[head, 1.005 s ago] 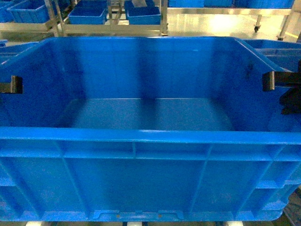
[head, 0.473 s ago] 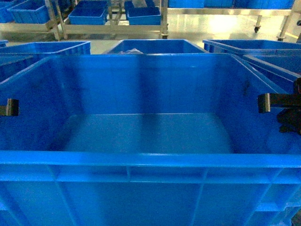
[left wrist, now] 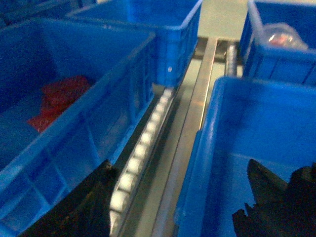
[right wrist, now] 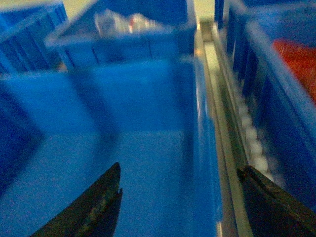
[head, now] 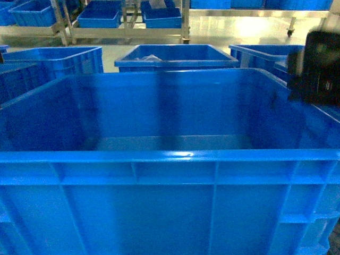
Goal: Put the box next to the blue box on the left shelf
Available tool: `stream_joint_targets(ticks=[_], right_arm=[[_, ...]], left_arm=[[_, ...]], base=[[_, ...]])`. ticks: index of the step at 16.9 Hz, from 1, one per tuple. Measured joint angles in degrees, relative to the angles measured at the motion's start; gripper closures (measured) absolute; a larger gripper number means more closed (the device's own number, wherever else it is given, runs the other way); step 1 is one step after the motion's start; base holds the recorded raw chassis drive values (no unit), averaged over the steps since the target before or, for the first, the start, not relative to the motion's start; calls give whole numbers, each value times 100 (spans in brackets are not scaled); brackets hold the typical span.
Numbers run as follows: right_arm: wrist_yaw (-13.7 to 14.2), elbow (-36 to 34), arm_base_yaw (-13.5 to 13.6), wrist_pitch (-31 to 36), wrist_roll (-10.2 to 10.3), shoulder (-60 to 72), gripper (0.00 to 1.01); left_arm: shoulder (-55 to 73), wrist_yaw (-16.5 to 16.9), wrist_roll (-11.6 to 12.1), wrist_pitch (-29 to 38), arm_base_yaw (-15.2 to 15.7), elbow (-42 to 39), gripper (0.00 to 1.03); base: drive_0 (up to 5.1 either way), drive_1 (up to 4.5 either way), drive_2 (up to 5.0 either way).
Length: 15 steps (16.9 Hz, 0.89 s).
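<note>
Blue box (head: 170, 159), right tool (right wrist: 180, 197) astride rim

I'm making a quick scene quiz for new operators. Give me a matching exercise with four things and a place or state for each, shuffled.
Things:
1. box
2. red bundle
3. roller rail
4. right gripper

Places or states:
A. lying inside the neighbouring crate
B. open, astride the box's right wall
C. nearest the head camera, nothing visible inside
D. running between the box and the neighbouring crate

Pairs: 1-C, 2-A, 3-D, 4-B
</note>
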Motion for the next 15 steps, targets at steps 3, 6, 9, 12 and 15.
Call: stream_joint_targets(ticks=[3, 6, 9, 12, 15], right_arm=[[446, 2, -90, 750, 136, -708, 1], [426, -1108, -286, 2616, -706, -769, 27], [72, -2229, -774, 3289, -1281, -1670, 65], [-245, -2988, -1075, 3281, -1364, -2267, 100], [-476, -3453, -1281, 3115, -1390, -2922, 99]], left_arm=[[-393, 164, -87, 302, -33, 70, 5], [-581, 1589, 417, 2009, 247, -796, 28], [-1261, 2026, 669, 2430, 400, -1766, 64], [-1910, 2420, 669, 2393, 828, -2444, 102], [-2559, 2483, 675, 2186, 901, -2868, 101]], base=[[0, 0, 0], [0, 0, 0], [0, 0, 0], [0, 0, 0], [0, 0, 0]])
